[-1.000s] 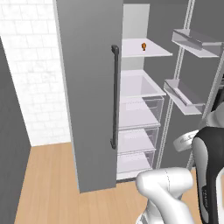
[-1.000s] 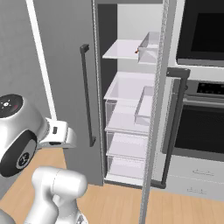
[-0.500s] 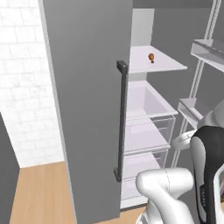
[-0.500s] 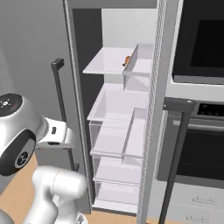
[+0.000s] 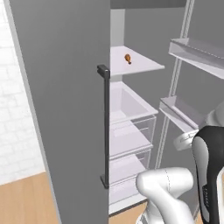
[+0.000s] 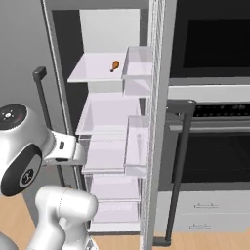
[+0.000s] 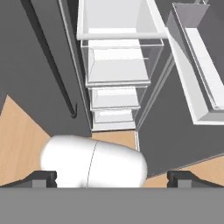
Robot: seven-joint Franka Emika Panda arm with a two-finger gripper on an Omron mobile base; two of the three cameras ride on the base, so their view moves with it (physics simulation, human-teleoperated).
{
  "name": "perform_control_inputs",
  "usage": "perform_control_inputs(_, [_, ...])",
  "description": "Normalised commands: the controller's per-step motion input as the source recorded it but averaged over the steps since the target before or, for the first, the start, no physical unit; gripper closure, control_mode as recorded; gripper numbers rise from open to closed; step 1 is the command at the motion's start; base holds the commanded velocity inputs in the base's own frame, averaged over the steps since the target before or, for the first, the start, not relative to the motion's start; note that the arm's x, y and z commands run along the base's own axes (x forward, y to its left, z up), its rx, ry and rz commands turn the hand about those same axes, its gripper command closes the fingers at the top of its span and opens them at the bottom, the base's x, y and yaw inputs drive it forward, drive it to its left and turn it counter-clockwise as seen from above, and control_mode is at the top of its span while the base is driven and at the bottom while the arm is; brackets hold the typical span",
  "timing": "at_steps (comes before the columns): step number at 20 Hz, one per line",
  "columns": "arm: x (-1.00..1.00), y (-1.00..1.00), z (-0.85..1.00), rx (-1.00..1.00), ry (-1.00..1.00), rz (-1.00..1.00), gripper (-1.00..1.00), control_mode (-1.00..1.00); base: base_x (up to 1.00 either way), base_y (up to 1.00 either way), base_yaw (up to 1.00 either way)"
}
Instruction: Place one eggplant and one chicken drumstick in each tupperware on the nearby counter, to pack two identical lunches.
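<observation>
A brown chicken drumstick [image 5: 127, 58] [image 6: 115, 66] lies alone on the top glass shelf [image 6: 93, 68] of the open fridge. My gripper [image 7: 112, 178] points down at the fridge's lower drawers and the wood floor. Its two dark fingertips [image 7: 43, 177] stand far apart, open, with nothing held between them. It hangs well below and in front of the drumstick's shelf. The tupperware, the counter and the eggplants are out of view.
The left fridge door [image 5: 65, 109] with its black bar handle [image 5: 105, 131] stands close by. The right door with white bins [image 5: 194, 52] [image 6: 136, 141] swings out. Clear drawers [image 5: 131, 118] fill the lower fridge. A black wall oven [image 6: 215, 49] stands to the right.
The whole picture has shifted and grown: the base has driven closer to the open fridge. The drumstick stays on its shelf. The gripper holds nothing, as before.
</observation>
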Motion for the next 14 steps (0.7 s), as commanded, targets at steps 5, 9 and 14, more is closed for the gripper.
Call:
perform_control_inputs(5, [0.00,0.00,0.00,0.00,0.00,0.00,-1.00,1.00,0.34,0.00,-0.24])
perform_control_inputs(9, [0.00,0.00,0.00,0.00,0.00,0.00,-1.00,1.00,0.32,0.00,0.00])
perform_control_inputs(14, [0.00,0.00,0.00,0.00,0.00,0.00,-1.00,1.00,0.69,0.00,0.00])
